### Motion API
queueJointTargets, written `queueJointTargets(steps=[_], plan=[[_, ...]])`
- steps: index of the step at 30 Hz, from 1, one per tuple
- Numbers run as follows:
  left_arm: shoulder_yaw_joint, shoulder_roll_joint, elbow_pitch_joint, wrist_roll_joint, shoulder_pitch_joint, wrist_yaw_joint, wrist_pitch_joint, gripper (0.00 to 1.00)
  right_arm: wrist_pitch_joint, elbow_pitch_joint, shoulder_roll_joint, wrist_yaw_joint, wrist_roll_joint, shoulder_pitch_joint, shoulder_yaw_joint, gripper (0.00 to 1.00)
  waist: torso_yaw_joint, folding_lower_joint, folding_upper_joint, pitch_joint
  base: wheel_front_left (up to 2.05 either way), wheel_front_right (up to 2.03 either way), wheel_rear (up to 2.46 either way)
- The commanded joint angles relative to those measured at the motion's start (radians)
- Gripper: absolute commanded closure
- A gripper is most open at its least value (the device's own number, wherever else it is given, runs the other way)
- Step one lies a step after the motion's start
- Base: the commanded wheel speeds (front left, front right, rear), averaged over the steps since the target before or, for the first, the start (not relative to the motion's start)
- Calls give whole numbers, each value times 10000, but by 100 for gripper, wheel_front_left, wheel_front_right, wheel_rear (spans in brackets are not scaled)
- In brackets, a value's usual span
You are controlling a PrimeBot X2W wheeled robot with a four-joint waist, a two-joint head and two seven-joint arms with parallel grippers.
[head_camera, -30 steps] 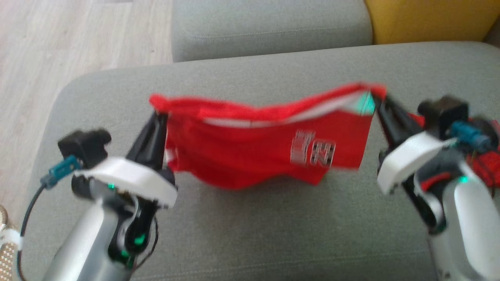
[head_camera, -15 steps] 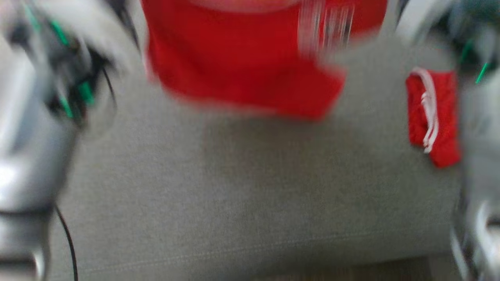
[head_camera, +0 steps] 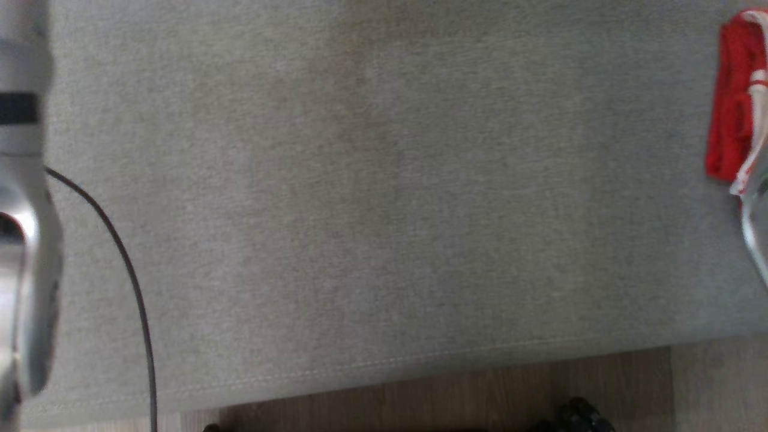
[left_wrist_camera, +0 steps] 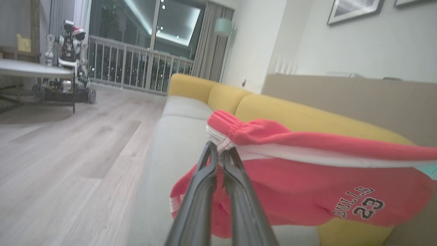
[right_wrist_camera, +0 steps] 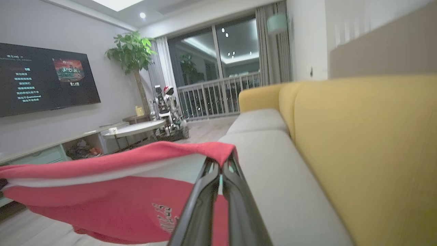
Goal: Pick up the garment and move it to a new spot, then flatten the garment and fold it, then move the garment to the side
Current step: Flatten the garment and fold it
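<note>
Red shorts (left_wrist_camera: 307, 191) strung by the waistband between both end effectors, in the air above the grey sofa seat (left_wrist_camera: 177, 136).
The left end effector (left_wrist_camera: 221, 148) pinches one waistband corner, fingers pressed together; the right end effector (right_wrist_camera: 222, 163) pinches the opposite corner likewise. Waistband up, long axis running side to side, legs drooping toward the seat. Light, limp cloth, likely to sag and swing; the elastic corners look the surest holds.

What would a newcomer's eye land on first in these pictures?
The red garment, printed BULLS 23, hangs stretched by its waistband between the left gripper and right gripper, both shut on it. A yellow sofa back runs behind; another red cloth lies on the grey seat, head view's right.
</note>
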Motion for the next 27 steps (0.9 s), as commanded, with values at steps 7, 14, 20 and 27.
queueJointTargets(steps=[7,14,20,27], plan=[[-351,154,1703,29,1137,-697,-176,100,520,1873,229,-4,1625,1253,1079,100,419,-4,1,-72,0,0,0],[-1572,-66,2910,363,2657,-1246,329,100,1620,3062,230,-4,1993,2678,2242,100,638,-4,1,-645,0,0,0],[-2116,-150,3531,299,3850,-1340,196,100,2641,3354,-92,-4,2367,3940,3115,100,782,-4,1,-1588,0,0,0],[-3302,-165,3439,287,5201,-1359,424,100,3289,2966,-894,-4,2748,5234,4251,100,839,-4,1,-2605,0,0,0]])
